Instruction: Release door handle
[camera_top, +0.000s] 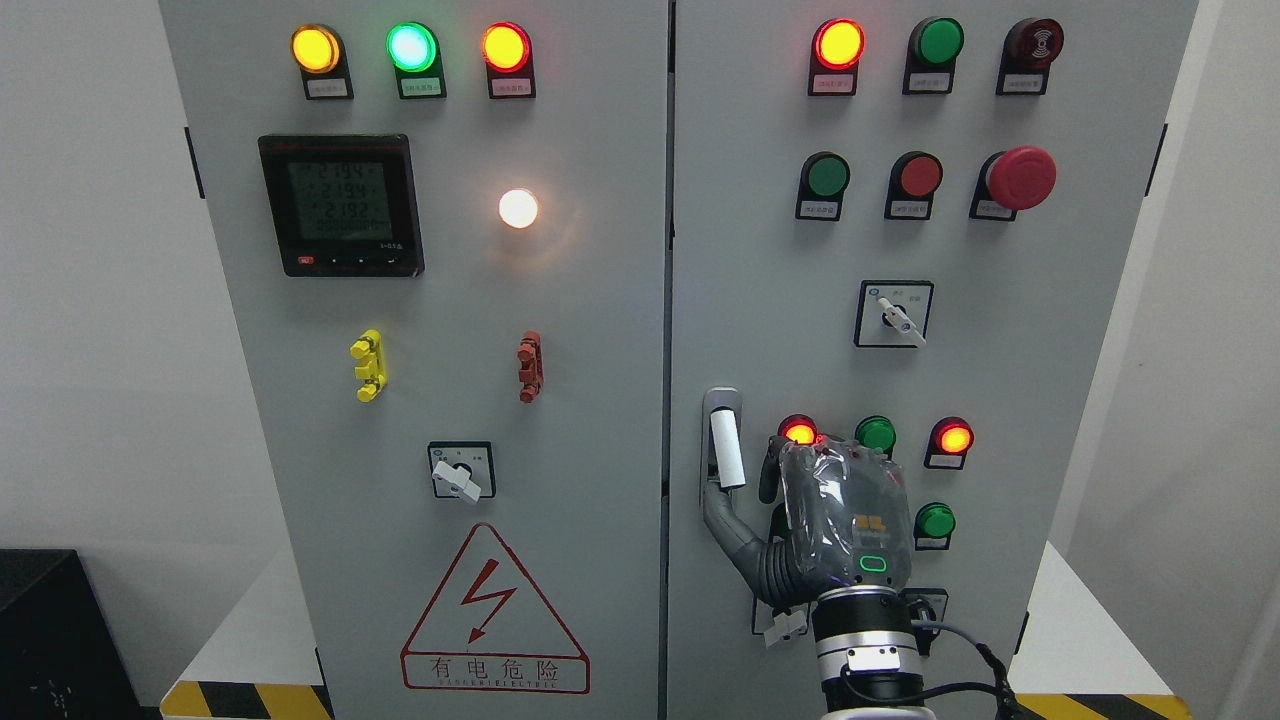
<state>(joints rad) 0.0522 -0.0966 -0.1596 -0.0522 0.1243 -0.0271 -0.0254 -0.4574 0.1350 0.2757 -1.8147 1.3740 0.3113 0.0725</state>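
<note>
The door handle (724, 445) is a white lever in a grey recess on the left edge of the cabinet's right door (780, 300). It stands upright and the door looks closed. My right hand (845, 520), wrapped in clear plastic, comes up from the bottom edge and sits just right of and below the handle. Its thumb (728, 525) stretches left to the lower end of the handle recess. The other fingers (769, 472) stand beside the handle, not wrapped round it. The white lever shows fully. My left arm is out of view.
The right door carries lit and unlit push buttons (876, 434), a red emergency stop (1020, 178) and a rotary switch (895, 314) close above the hand. The left door (450, 300) holds a meter, indicator lamps, a switch and a warning triangle. Hazard tape runs along the floor.
</note>
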